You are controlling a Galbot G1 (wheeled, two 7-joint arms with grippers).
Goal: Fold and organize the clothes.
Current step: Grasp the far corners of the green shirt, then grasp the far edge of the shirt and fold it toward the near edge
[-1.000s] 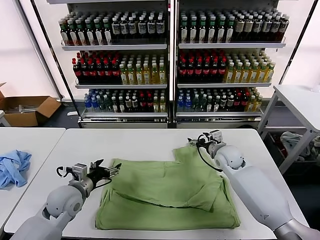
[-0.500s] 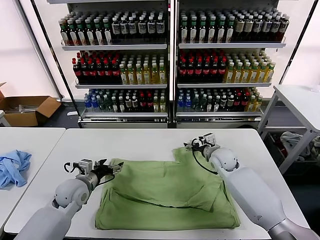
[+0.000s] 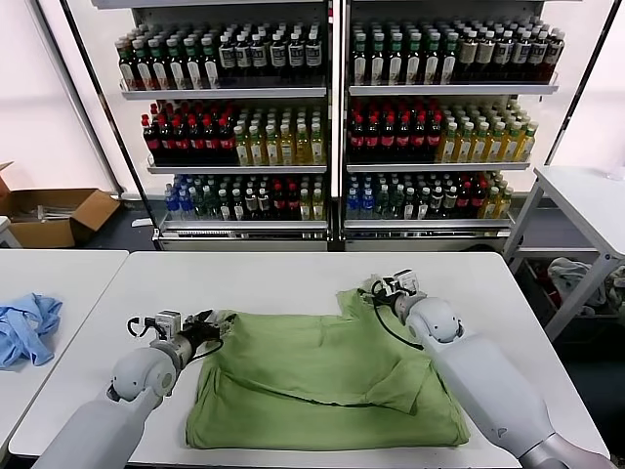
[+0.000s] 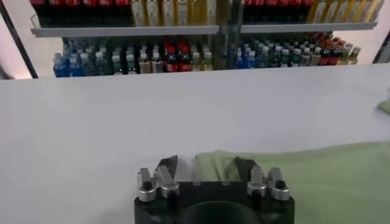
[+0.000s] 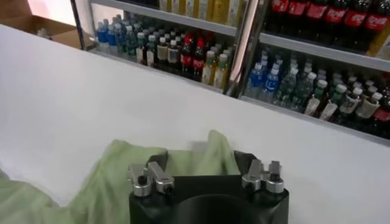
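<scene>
Two claws straddle the green polo shirt [image 3: 327, 376] on the desk [image 3: 283, 274]: left gripper [image 3: 208, 320] at its left corner, right gripper [image 3: 376, 289] at its far corner, jaws part-open around cloth.

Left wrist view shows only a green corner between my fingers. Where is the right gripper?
Observer: The right gripper is at the polo shirt's far right corner, with fabric between its open jaws.
Operator: Is the shirt lying flat?
Observer: Not fully. A layer is folded over its right half.
Operator: Anything else nearby?
Observer: A light blue garment lies bunched on the separate table to the robot's left.
</scene>
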